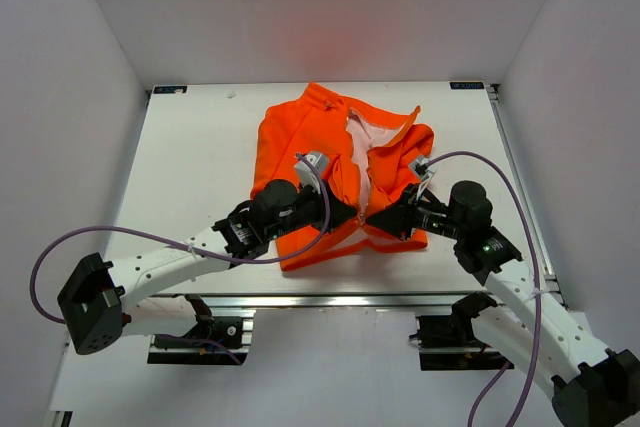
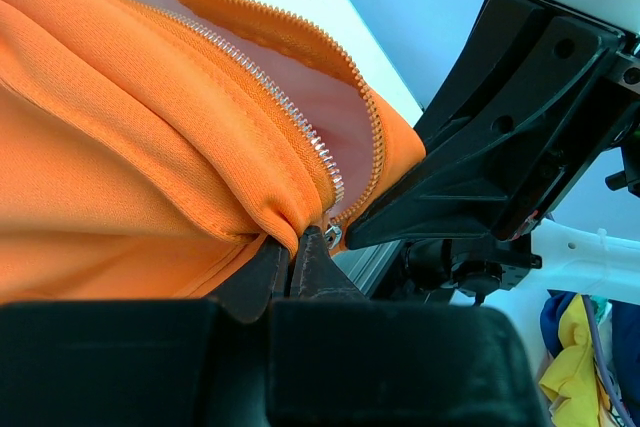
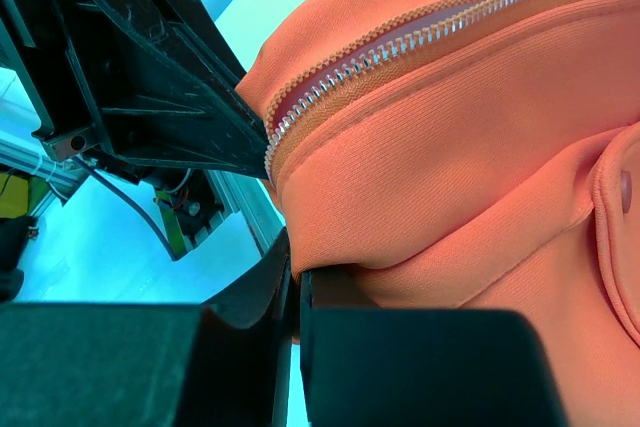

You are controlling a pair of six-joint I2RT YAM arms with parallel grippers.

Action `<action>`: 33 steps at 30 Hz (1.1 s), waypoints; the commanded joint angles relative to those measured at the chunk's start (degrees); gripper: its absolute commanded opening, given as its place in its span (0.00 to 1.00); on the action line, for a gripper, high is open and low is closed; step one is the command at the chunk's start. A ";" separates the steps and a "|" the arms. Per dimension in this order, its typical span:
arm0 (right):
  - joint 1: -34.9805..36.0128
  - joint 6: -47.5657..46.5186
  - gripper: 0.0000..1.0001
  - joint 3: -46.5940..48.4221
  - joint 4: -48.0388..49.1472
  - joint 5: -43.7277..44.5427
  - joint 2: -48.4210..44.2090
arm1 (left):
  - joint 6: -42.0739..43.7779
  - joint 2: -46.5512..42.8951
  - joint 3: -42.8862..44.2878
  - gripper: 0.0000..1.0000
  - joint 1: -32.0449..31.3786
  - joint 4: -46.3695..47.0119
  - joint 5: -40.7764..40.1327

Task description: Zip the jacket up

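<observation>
White worktop (image 1: 200,137) carries the orange jacket (image 1: 310,147) at centre frame, its zipper (image 2: 270,92) undone. At the lower hem the left claw (image 1: 352,215) and right claw (image 1: 371,217) nearly meet, each clamped on fabric beside the zipper's end.

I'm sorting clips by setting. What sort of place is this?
Probably a robotics lab cell, not a home: plain white walls box in a white table, with an aluminium rail along its near edge.
</observation>
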 commanded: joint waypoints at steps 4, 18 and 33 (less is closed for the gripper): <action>0.05 0.82 0.00 0.52 3.87 0.57 -0.67 | -0.23 -1.65 0.69 0.00 -0.22 2.18 2.36; 0.05 1.44 0.00 -0.09 8.18 2.15 -0.67 | 0.39 0.55 3.32 0.00 -0.22 -1.76 4.73; -0.13 1.53 0.00 2.89 8.62 7.68 0.21 | 3.73 2.83 4.90 0.00 -0.22 -9.92 10.18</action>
